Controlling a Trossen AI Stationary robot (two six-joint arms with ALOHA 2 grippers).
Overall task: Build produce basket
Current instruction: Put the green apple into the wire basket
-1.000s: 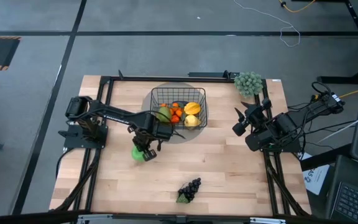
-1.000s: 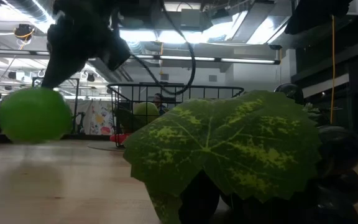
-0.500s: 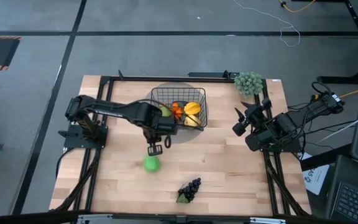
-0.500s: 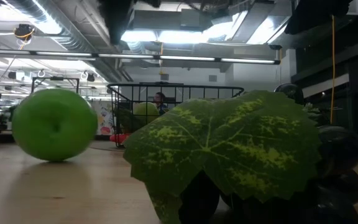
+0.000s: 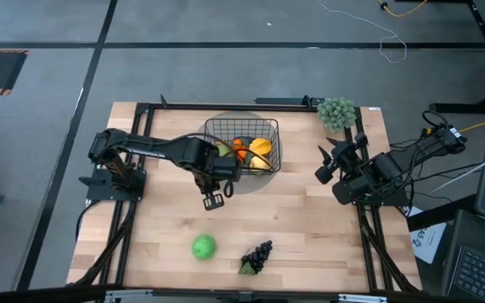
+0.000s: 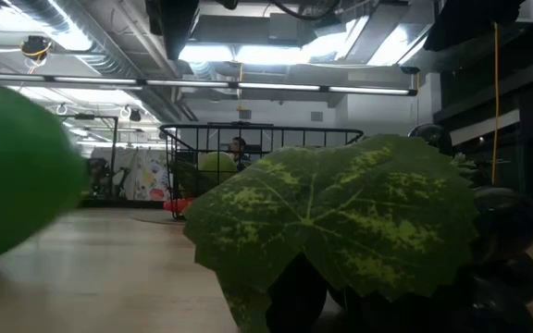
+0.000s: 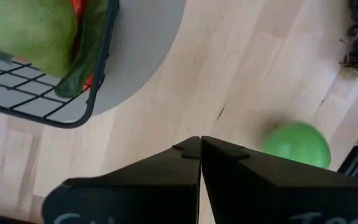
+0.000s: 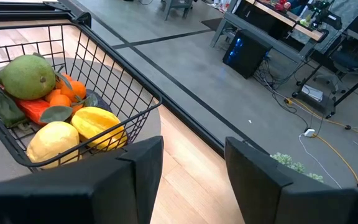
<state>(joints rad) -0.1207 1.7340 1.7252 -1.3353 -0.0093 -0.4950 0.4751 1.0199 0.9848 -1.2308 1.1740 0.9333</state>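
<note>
The black wire basket stands on a grey disc at the table's far middle. It holds a pear, oranges, yellow fruits and other produce. A green apple lies on the bare wood near the front edge, and it also shows in the left wrist view. Right of the apple lie the dark grapes with their leaf. My left gripper hangs shut and empty above the table in front of the basket, pointing down. My right gripper waits open at the right.
A pale grey-green bushy cluster sits at the far right corner. Black frame rails run along the table's left, right and far sides. Bare wood lies between the basket and the apple.
The green apple, a second ago at my left gripper's fingertips just above the table, has come free. It has rolled over the wood toward the near edge. My left gripper has risen and tipped to point more steeply down.
</note>
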